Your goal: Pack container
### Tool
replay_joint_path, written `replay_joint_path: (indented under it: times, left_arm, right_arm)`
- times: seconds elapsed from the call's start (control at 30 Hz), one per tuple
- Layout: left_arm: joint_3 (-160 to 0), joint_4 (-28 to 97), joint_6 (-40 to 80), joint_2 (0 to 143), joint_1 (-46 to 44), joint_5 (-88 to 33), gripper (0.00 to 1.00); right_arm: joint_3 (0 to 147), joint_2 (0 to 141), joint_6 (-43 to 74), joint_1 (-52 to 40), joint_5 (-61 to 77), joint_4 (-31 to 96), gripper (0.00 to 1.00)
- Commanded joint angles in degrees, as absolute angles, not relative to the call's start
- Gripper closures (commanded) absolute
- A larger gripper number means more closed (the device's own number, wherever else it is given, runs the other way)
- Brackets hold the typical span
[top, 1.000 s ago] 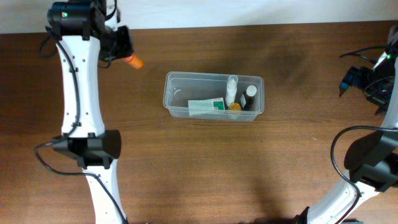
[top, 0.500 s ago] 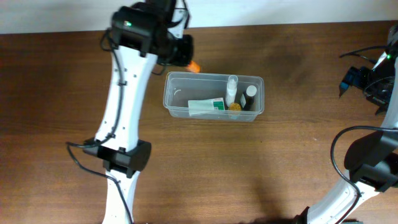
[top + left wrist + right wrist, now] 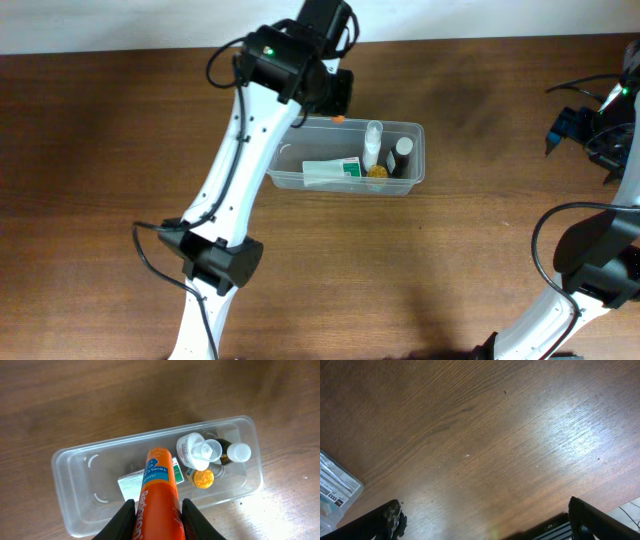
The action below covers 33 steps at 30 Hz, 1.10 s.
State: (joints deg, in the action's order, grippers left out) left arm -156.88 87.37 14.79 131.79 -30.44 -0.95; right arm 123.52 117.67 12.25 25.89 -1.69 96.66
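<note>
The clear plastic container (image 3: 415, 160) stands mid-table and holds a green-and-white box (image 3: 333, 171), a white bottle (image 3: 373, 140), a gold-capped bottle (image 3: 377, 172) and a dark bottle with a white cap (image 3: 402, 152). My left gripper (image 3: 332, 95) is shut on an orange tube (image 3: 159, 492) and hovers over the middle of the container's far rim. In the left wrist view the container (image 3: 67, 472) lies below the tube, its left end bare. My right gripper (image 3: 482, 520) is open and empty over bare table at the far right.
The wooden table (image 3: 450, 260) surrounds the container. The left arm (image 3: 235, 180) reaches across the table's left middle. A clear item with a label (image 3: 335, 487) shows at the left edge of the right wrist view.
My left arm has swung right from the table's far left, carrying the orange tube to above the middle of the container's far rim. The right arm has not moved.
</note>
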Motion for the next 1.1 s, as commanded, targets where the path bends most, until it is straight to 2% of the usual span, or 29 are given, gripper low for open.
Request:
replay_joint_path:
  times: [0.0,1.07]
  left_arm:
    - [-153.34,85.14,15.94,129.64,-31.38,0.23,0.8]
    - [-133.99,72.79,18.85,129.64,-31.79,-1.28,0.8]
  right_arm:
    - [123.52,115.55,12.75,25.89,-2.61,96.68,0.02]
    - [123.52,115.55,12.75,25.89,-2.61,96.68,0.02]
